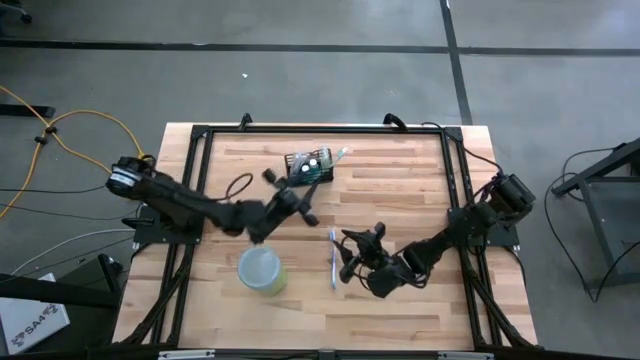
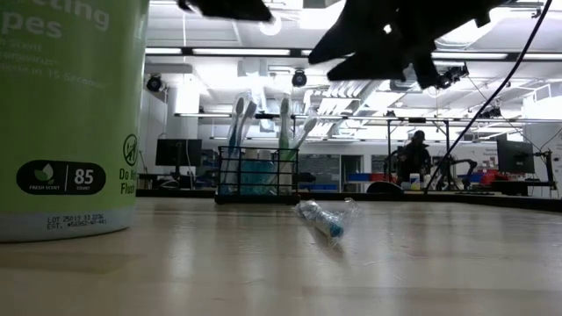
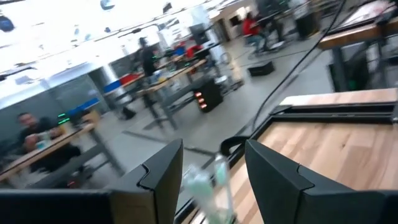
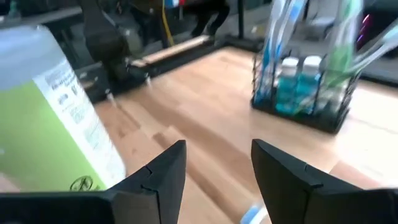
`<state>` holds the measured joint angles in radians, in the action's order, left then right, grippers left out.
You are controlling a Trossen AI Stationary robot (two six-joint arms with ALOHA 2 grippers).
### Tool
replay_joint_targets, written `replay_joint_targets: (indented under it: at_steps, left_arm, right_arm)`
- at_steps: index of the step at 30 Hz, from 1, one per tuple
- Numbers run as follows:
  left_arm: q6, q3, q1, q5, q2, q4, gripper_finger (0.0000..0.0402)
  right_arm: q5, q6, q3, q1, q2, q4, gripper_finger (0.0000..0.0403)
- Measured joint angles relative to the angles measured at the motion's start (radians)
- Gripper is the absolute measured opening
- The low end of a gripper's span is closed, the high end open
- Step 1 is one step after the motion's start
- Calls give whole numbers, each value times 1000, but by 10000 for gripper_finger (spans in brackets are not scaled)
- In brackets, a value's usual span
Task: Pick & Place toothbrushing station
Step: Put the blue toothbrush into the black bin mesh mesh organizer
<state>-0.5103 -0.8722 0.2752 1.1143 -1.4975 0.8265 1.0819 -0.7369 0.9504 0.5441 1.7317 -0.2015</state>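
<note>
The toothbrushing station [image 1: 310, 165] is a small black wire-mesh holder with toothbrushes and small bottles standing in it. It rests on its base on the far middle of the table and also shows in the low view [image 2: 256, 175] and the right wrist view [image 4: 305, 93]. My left gripper [image 1: 292, 196] is open, raised just on the near side of the station. Blurred brush heads [image 3: 210, 180] show between its fingers. A wrapped toothbrush [image 1: 332, 258] lies flat on the table. My right gripper [image 1: 349, 255] is open just to its right, above the table.
A round yellow-green wipes canister with a pale lid [image 1: 262, 270] stands near the front, left of the loose toothbrush, and looms large in the low view [image 2: 66, 114]. A black frame [image 1: 200, 140] borders the table. Bare wood lies right of the station.
</note>
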Motion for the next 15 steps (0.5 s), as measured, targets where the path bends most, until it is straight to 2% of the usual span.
replay_joint_targets:
  at_steps: [3,6,10,15]
  left_arm:
    - [-30,0,100,131,36,-28,168]
    - [-46,0,181,186,67,-57,168]
    - [-103,0,264,194,108,-63,168]
    - [-156,0,315,170,145,-62,168]
  right_arm:
    - [-68,-26,0,-23,0,26,173]
    - [-109,-20,0,-42,0,26,173]
    - [-144,5,0,-63,0,26,173]
    - [-183,7,0,-84,0,29,173]
